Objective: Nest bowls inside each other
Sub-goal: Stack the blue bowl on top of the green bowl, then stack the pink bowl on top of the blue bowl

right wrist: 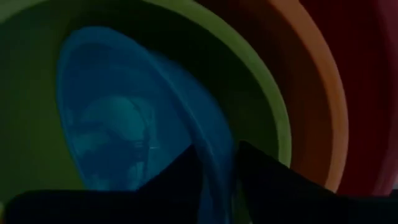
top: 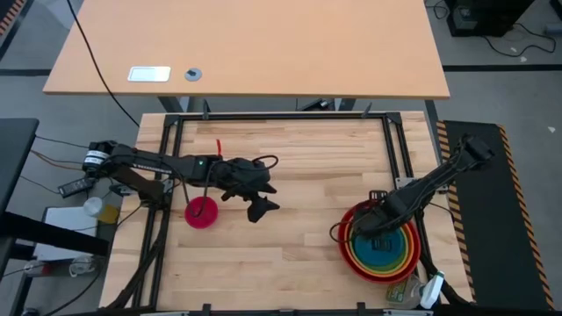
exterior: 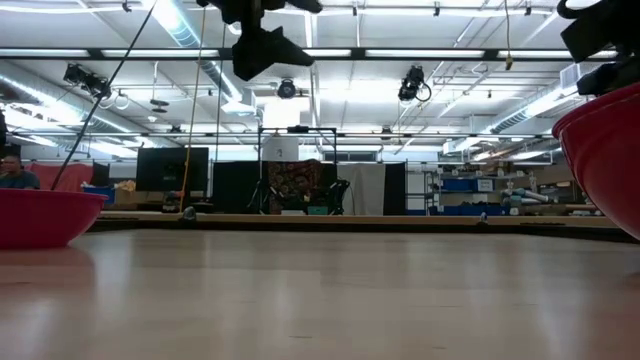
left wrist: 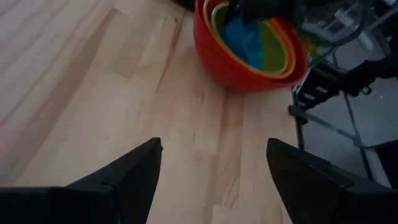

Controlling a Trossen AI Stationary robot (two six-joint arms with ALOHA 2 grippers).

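Observation:
Four bowls sit nested at the table's near right: the red bowl [top: 351, 260] outermost, then the orange bowl [top: 411, 254], the green bowl [top: 402, 243] and the blue bowl [top: 383, 254] innermost. My right gripper [right wrist: 217, 158] points down into this stack, slightly open, one finger on each side of the blue bowl's rim [right wrist: 214, 149]. The small magenta bowl [top: 201, 211] rests on its base alone at the left centre. My left gripper [top: 261, 200] hangs open above the table just right of it, holding nothing, and faces the stack [left wrist: 242, 68]. My right gripper comes from above with one finger [right wrist: 180, 180] inside the blue bowl and the other finger [right wrist: 261, 174] outside it, in the green bowl. The rim [right wrist: 217, 177] fills the narrow gap between them. Whether they touch it, I cannot tell. The blue bowl rests in the green one.
A black frame [top: 391, 149] runs around the wooden table top. A second table [top: 263, 53] with a white device [top: 148, 74] stands beyond the far edge. Bare wood [top: 299, 254] lies between the magenta bowl and the stack. Small items [top: 413, 294] lie by the near right corner.

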